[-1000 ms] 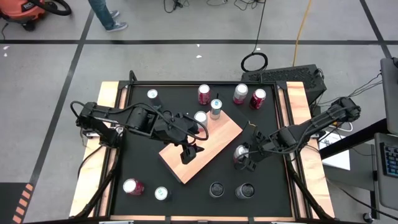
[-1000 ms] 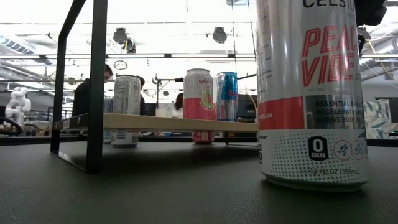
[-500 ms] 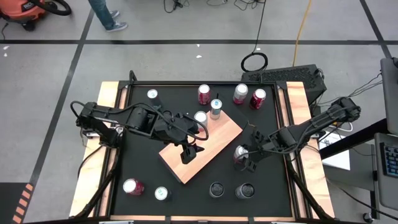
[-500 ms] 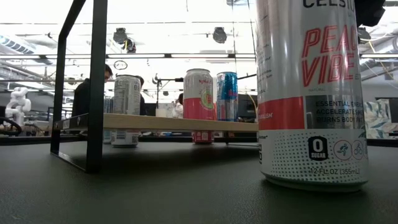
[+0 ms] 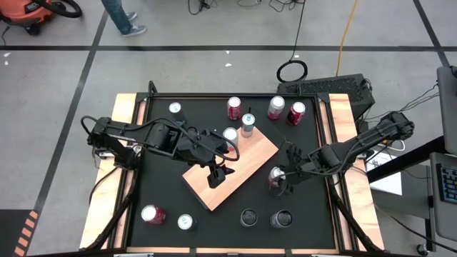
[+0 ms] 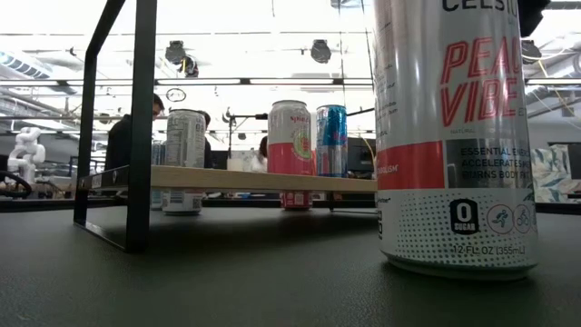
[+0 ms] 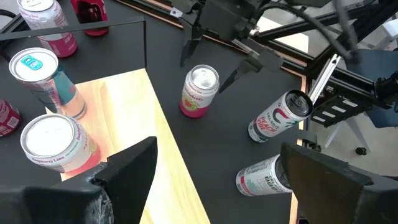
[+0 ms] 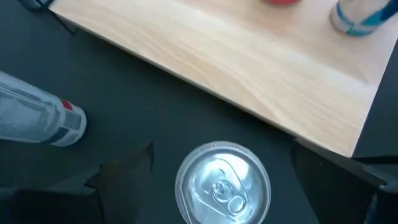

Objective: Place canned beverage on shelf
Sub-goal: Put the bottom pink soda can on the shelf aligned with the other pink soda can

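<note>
Right gripper (image 5: 282,180) is hovering with its fingers spread on either side of the pink can (image 8: 222,184), which is standing upright on the black tabletop (image 5: 314,221) just beside the shelf (image 5: 246,160), not yet pinched. Judging by its smooth metal wall, it is probably stiff but slippery and top-heavy, so a squeeze across the mid-body suits it. Left gripper (image 5: 218,173) is waiting open over the shelf. Compared with a second ago, the right gripper has its fingers open wider.
</note>
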{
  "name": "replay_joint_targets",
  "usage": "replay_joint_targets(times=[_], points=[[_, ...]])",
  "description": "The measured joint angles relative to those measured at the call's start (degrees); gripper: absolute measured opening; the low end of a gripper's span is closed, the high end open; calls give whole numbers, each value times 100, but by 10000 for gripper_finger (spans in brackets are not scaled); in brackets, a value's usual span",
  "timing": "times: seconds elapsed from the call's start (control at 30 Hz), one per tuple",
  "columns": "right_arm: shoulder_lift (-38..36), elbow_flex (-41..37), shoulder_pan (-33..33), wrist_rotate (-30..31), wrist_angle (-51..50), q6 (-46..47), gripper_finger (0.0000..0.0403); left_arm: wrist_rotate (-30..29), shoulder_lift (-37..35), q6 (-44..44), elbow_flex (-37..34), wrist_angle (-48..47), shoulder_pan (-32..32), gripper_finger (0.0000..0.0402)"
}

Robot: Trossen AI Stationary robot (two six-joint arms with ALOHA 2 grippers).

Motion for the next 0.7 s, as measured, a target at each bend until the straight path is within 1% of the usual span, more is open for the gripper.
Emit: replay_joint_targets(times=[0.17, 0.3, 0.5, 0.7], points=[[0, -182, -5, -256, 16, 70, 355, -35, 0, 0, -2, 0, 0, 341], [-2, -312, -61, -297, 28, 79, 355, -71, 0, 1, -2, 0, 0, 341], [-2, -555, -213, -724, 151, 185, 354, -155, 0, 2, -2, 0, 0, 341], [-2, -681, -339, -953, 394, 105, 354, -179, 0, 2, -2, -2, 2, 341]])
